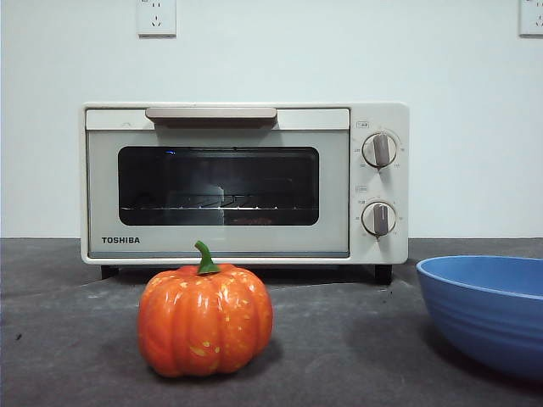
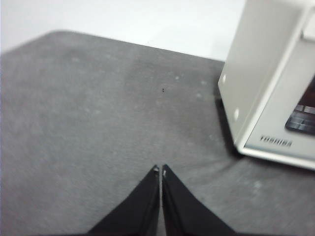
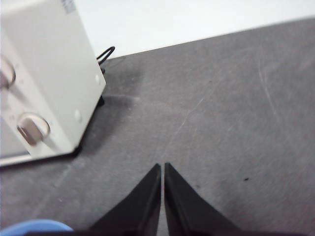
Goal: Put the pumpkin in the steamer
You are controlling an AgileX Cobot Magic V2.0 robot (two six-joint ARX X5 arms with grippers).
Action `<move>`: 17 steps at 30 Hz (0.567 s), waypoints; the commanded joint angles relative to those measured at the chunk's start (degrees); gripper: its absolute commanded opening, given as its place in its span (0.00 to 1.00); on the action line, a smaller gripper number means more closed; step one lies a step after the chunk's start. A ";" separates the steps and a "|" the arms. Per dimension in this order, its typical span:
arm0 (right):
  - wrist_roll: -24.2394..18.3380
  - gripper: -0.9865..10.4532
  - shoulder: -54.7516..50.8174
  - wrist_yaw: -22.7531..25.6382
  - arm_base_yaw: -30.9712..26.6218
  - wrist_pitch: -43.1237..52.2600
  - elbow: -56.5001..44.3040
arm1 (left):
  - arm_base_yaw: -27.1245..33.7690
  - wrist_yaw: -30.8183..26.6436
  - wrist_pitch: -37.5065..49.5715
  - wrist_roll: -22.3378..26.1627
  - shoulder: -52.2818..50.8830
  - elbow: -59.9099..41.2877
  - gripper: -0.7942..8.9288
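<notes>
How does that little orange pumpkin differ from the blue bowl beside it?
The glossy orange ribbed pumpkin is whole in view, closed and rounded with a green stem; the smooth blue bowl is open-topped and cut off by the picture's edge. The pumpkin stands before the cream Toshiba oven; the bowl sits off to one side. Both rest on the grey table.

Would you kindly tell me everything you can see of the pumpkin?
The pumpkin is small, glossy and orange, ribbed, flecked with yellow, and looks like plastic. A curved green stem rises from its top. It sits upright on the grey table, in front of the closed white oven and apart from it. Neither gripper touches it.
</notes>
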 commanded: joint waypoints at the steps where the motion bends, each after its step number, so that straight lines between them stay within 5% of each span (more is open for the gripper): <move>1: 7.41 0.09 -0.09 0.00 -0.07 -0.44 -0.17 | 0.07 0.00 0.24 -10.34 -0.13 -0.98 0.10; 8: 12.94 0.09 -0.09 -4.68 -0.07 0.72 1.51 | 0.07 4.24 0.42 -16.79 -0.13 1.97 0.10; 17: 13.25 0.09 0.15 -5.81 -0.07 0.50 9.86 | 0.07 5.27 -0.72 -17.77 1.29 11.15 0.10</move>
